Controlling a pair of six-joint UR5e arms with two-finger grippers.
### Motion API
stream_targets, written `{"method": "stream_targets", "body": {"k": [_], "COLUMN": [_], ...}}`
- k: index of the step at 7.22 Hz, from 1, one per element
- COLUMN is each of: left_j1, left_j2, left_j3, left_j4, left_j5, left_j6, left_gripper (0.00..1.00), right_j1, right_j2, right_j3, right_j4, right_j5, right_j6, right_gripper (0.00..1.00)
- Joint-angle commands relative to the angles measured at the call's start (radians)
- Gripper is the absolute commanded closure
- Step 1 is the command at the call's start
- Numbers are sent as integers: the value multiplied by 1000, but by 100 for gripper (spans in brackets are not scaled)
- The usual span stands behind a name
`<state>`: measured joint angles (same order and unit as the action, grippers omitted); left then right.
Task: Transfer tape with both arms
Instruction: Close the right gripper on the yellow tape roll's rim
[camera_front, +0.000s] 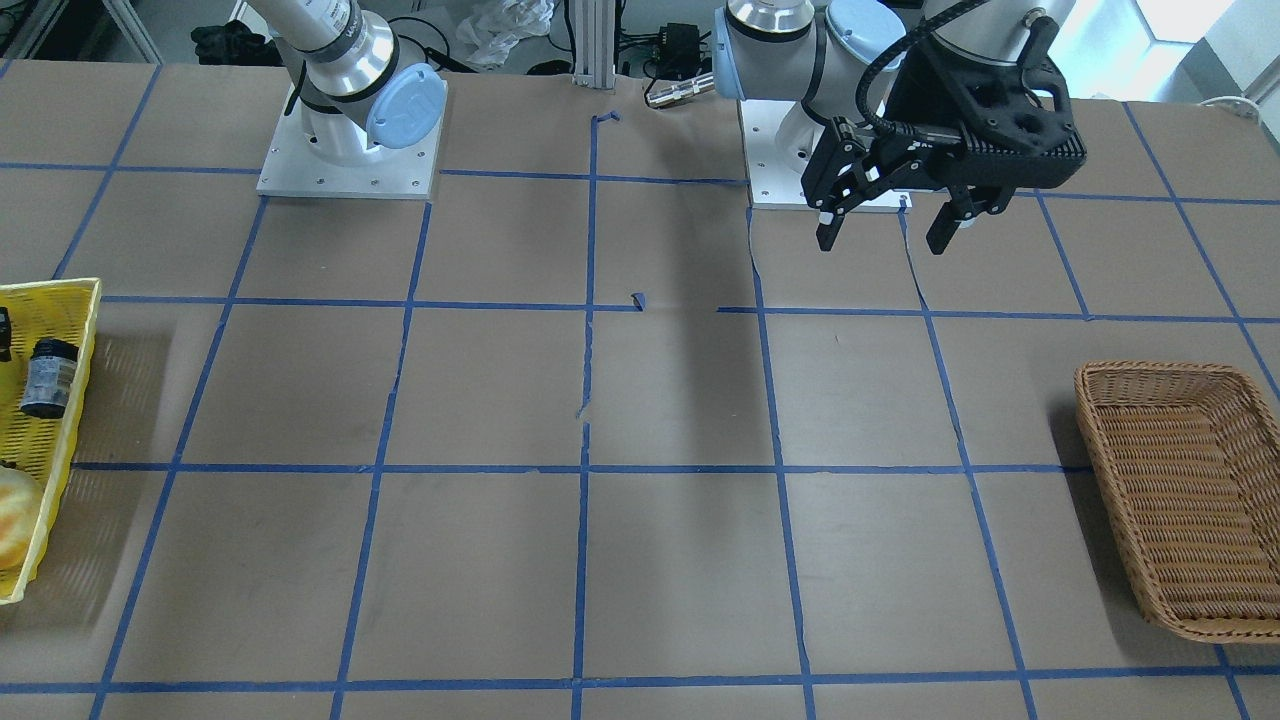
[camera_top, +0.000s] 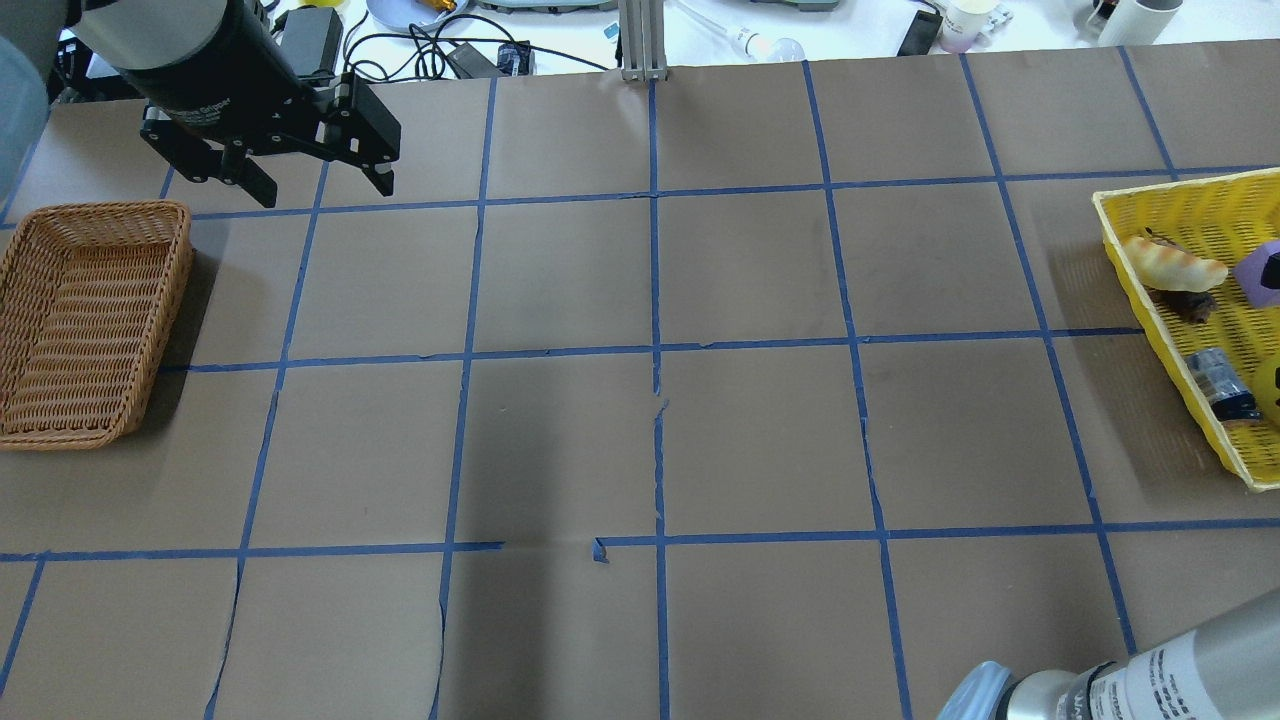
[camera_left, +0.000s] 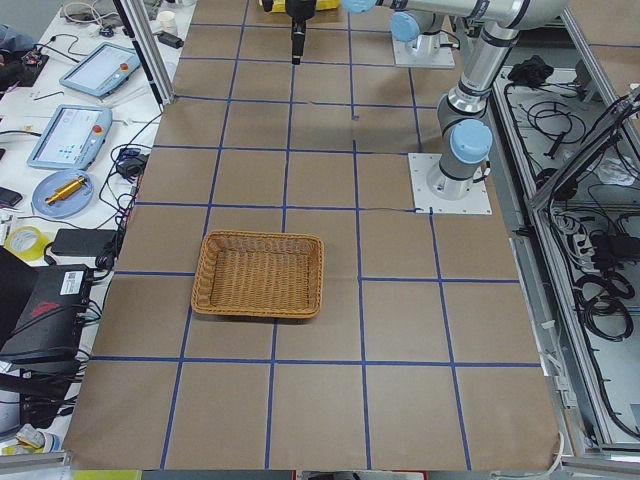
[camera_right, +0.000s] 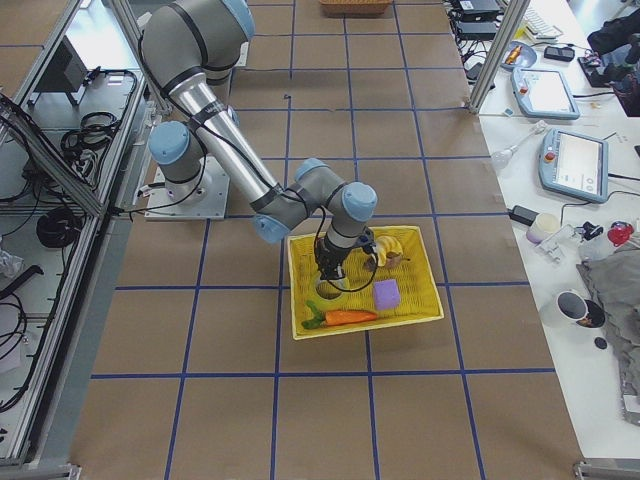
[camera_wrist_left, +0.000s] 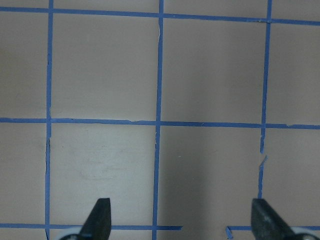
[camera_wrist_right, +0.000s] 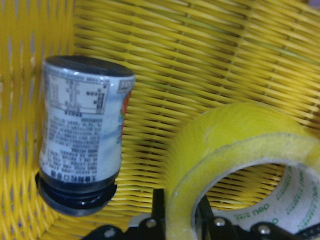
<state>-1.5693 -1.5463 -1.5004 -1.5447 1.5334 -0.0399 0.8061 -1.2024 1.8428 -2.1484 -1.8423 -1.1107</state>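
Observation:
The yellow tape roll with its white core lies flat inside the yellow basket, next to a small dark-capped bottle. My right gripper is down in that basket and is shut on the roll's wall, with one finger outside it and one inside the ring. In the exterior right view the right gripper sits at the basket's near-robot side. My left gripper is open and empty, hanging above the table beyond the wicker basket. It also shows in the front view.
The yellow basket also holds a bread roll, a purple block, a carrot and a banana. The wicker basket holds nothing. Blue tape strips form a grid on the brown table.

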Motion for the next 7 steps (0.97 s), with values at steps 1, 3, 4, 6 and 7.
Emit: {"method": "stream_targets", "body": {"k": [1,3,4,6,7], "left_j1": [0,2,3,2,2], "left_j2": [0,2,3,3,3], "left_j3": [-1,0,0,-1,-1], "left_j4": [0,0,0,0,0], "left_j5": [-1,4,5,5,5], "left_j6": [0,0,0,0,0], "left_gripper": [0,0,0,0,0], "right_j1": [7,10,21,217,370], "right_j2": [-80,-140,-184,-284,-279], "right_j3": [-2,-4,-7,-42,-62], "right_j4": [27,60,120,290,303], "right_j5": [-11,49,76,136,184], "right_j6": [5,50,101,395,599], "right_gripper": [100,100,100,100,100]}}
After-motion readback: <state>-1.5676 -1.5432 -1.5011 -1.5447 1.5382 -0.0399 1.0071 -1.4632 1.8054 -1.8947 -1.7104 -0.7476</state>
